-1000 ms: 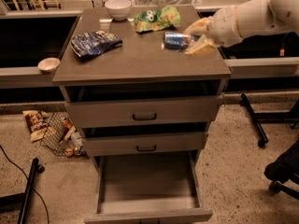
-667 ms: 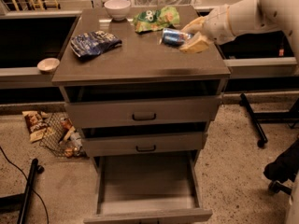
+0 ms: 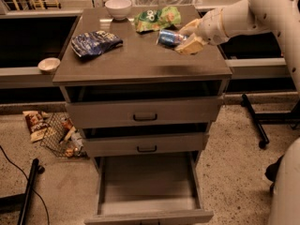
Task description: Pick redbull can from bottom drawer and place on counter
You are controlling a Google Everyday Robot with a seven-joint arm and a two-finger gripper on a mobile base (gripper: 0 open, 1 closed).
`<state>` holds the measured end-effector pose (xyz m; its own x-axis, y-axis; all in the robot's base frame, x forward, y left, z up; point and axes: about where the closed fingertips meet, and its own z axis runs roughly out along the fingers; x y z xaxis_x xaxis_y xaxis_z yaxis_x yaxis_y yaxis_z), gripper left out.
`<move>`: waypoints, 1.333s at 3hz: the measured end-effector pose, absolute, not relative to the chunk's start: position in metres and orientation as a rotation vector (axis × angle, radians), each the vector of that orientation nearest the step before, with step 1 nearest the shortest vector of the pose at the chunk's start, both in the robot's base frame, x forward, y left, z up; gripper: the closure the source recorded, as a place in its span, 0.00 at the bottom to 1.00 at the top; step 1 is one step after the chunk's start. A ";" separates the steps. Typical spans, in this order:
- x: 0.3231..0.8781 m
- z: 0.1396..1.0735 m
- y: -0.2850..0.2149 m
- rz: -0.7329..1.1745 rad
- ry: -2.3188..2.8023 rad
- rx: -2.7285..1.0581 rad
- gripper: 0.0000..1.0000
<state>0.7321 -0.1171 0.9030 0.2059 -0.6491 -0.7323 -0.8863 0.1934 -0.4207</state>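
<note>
The redbull can (image 3: 168,38), blue and silver, lies on its side between the fingers of my gripper (image 3: 186,37), over the right rear part of the counter (image 3: 140,60). The gripper's pale fingers (image 3: 191,45) close around the can's right end. My white arm reaches in from the upper right. The bottom drawer (image 3: 147,184) stands pulled open below, its grey floor bare.
A dark blue snack bag (image 3: 95,42) lies at the counter's left, a green snack bag (image 3: 157,18) and a white bowl (image 3: 118,8) at the back. A small bowl (image 3: 48,64) sits on the left ledge. A wire basket with litter (image 3: 61,135) lies on the floor at left.
The gripper with the can has moved left and slightly toward the counter's rear, nearer the green bag.
</note>
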 end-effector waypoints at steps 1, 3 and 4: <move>0.756 0.884 -0.124 0.347 1.654 -1.454 1.00; 0.783 0.845 -0.146 0.387 1.925 -1.302 1.00; 0.791 0.835 -0.153 0.377 2.002 -1.269 0.81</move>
